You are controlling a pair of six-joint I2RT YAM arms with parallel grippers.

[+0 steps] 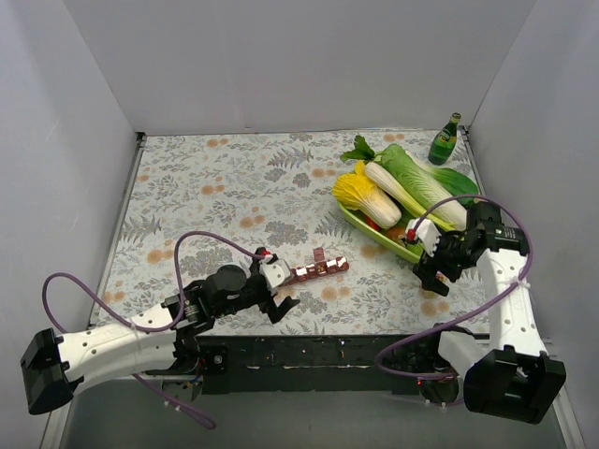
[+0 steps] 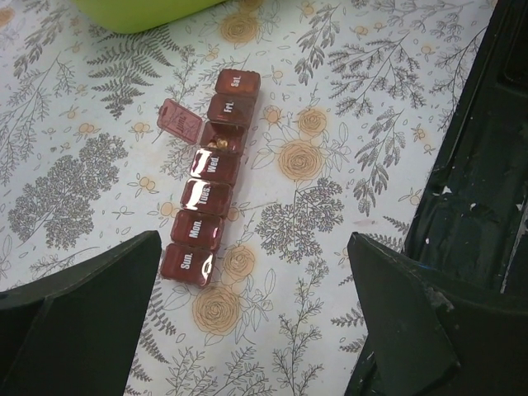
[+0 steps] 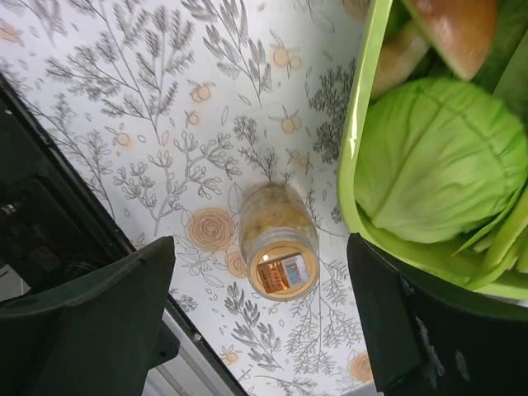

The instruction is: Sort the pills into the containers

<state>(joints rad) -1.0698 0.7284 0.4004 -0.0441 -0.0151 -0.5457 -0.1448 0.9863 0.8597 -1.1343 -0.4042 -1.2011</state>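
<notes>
Now our right gripper (image 3: 260, 252) hangs spread wide over the jar (image 3: 276, 239), grasping nothing; the pills (image 3: 272, 216) show as an amber mass through its glass. The jar sits on the table (image 3: 165, 99) just beside the green tray (image 3: 353, 148), between our fingers (image 3: 99, 305) but touching neither. We judge the step in hand to be drawing the opened gripper away from it. To do that well, we should hold the jaws wide of the glass body and the gold top and keep the tray-side finger clear of the rim. Then we move off gently and leave the jar standing, so nothing spills. Our left gripper (image 2: 254, 247) is likewise spread and bare above the containers (image 2: 210, 194), a dark-red strip lying well apart from the jar, with one lid (image 2: 179, 124) flipped open.
</notes>
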